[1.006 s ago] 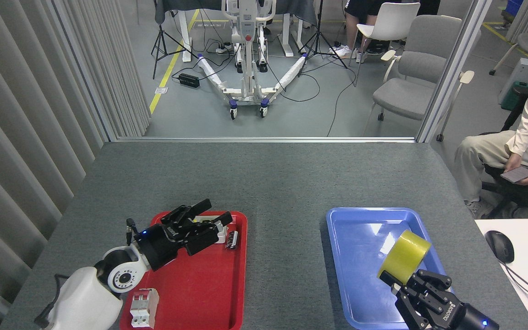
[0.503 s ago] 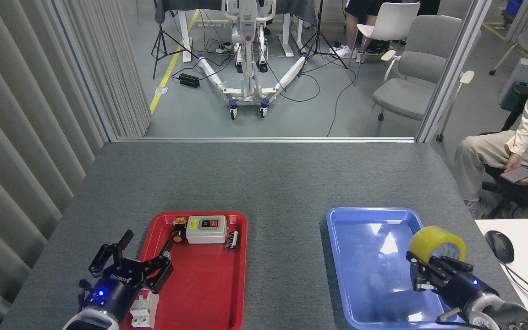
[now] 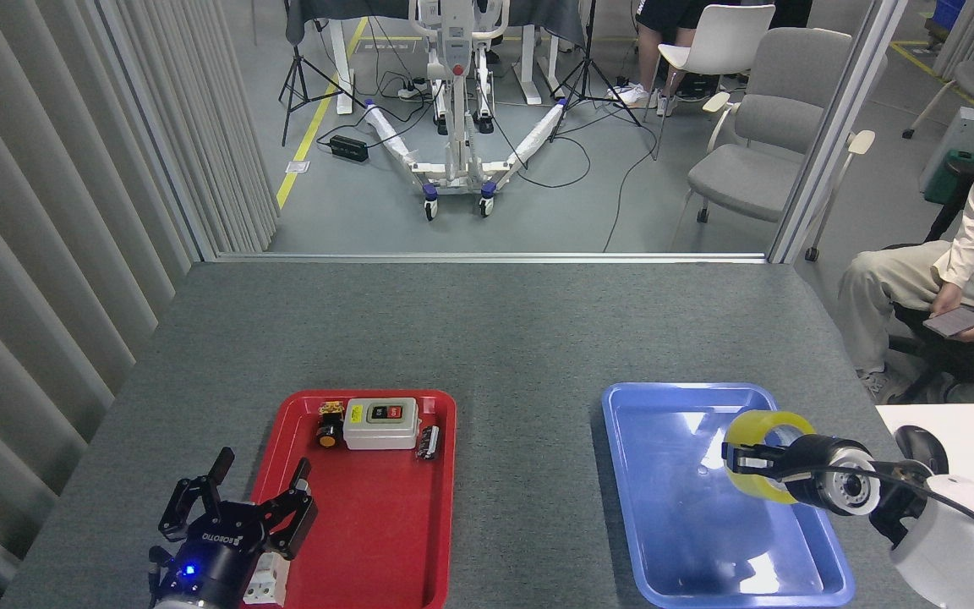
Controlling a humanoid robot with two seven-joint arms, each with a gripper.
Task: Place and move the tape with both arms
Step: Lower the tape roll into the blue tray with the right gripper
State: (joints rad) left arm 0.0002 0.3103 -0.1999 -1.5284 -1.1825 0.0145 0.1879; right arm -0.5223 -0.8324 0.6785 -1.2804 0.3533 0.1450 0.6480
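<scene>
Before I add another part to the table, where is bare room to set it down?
The grey table is bare beyond both trays and in the strip between the red tray and blue tray. The red tray's far end is crowded around the switch box. The right gripper holds the tape over the blue tray.
</scene>
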